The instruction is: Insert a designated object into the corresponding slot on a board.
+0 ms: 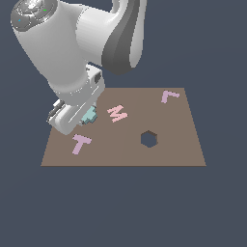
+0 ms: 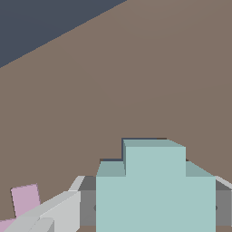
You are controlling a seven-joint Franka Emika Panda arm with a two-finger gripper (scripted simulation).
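The designated object, a pale teal stepped cross (image 2: 154,190), sits between my gripper's grey pads (image 2: 87,204), which press on both its sides. In the exterior view only a corner of the teal piece (image 1: 89,116) shows under the gripper (image 1: 83,119), low over the left part of the brown board (image 1: 173,144). A thin dark line runs along the piece's far stepped edges in the wrist view. I cannot tell whether that line is the slot or a shadow; the slot itself is hidden under the hand and the piece.
On the board lie a lilac T (image 1: 81,144), a pink M (image 1: 116,114) and a lilac L (image 1: 169,96). A dark hexagonal hole (image 1: 149,139) sits right of the middle. The T's end (image 2: 25,199) shows beside the gripper.
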